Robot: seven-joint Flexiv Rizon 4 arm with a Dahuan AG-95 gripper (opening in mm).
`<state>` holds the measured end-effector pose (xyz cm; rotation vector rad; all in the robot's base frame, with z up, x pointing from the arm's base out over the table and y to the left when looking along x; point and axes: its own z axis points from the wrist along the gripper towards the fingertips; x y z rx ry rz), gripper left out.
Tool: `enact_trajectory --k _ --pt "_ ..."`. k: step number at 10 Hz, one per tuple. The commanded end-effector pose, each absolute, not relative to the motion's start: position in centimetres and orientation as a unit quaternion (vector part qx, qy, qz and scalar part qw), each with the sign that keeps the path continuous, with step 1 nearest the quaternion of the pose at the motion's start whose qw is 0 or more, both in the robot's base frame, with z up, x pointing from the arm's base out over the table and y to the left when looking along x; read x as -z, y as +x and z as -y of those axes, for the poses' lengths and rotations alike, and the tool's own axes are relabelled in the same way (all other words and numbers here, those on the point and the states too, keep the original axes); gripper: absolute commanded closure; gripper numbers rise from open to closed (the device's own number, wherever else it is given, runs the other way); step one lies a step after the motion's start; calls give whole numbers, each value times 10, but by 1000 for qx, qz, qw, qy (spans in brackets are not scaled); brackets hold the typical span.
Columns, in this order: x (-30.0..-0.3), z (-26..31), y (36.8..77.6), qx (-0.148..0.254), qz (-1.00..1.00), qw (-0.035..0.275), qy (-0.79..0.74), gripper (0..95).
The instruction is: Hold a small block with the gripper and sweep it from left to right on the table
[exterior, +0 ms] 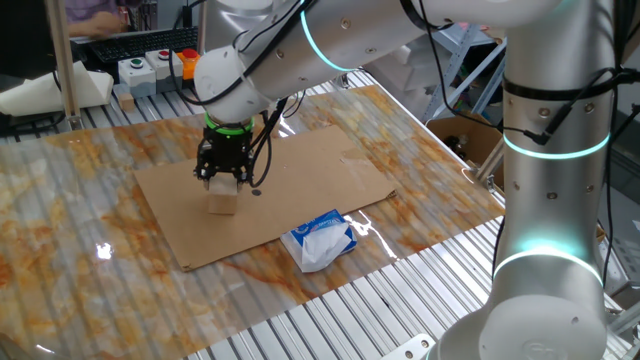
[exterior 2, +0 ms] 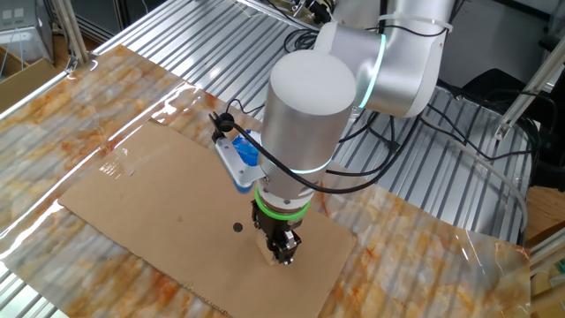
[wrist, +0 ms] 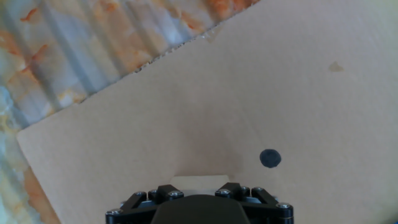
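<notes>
The small block (exterior: 222,203) is a pale tan cube standing on the brown cardboard sheet (exterior: 310,165), which lies on the marbled table (exterior: 60,220). My gripper (exterior: 222,183) comes straight down on the block with its black fingers closed around the block's upper part. In the other fixed view the block (exterior 2: 270,255) shows partly behind the gripper's fingers. In the hand view only the block's top (wrist: 199,182) shows, between the finger bases at the bottom edge; the fingertips are hidden.
A white-and-blue plastic packet (exterior: 320,240) lies at the cardboard's near edge, right of the block. A small black dot (wrist: 270,158) marks the cardboard beside the gripper. An open cardboard box (exterior: 465,140) stands off the table's right side. A button box (exterior: 150,68) sits at the back.
</notes>
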<state>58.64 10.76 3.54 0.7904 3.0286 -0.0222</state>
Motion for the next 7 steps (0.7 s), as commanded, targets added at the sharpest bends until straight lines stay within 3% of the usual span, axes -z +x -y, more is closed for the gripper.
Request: enact_trajectory --k 1,7 --pt "-33 -106 586 5 -969 4 246 950" --pt "-33 -106 586 5 -969 5 247 950"
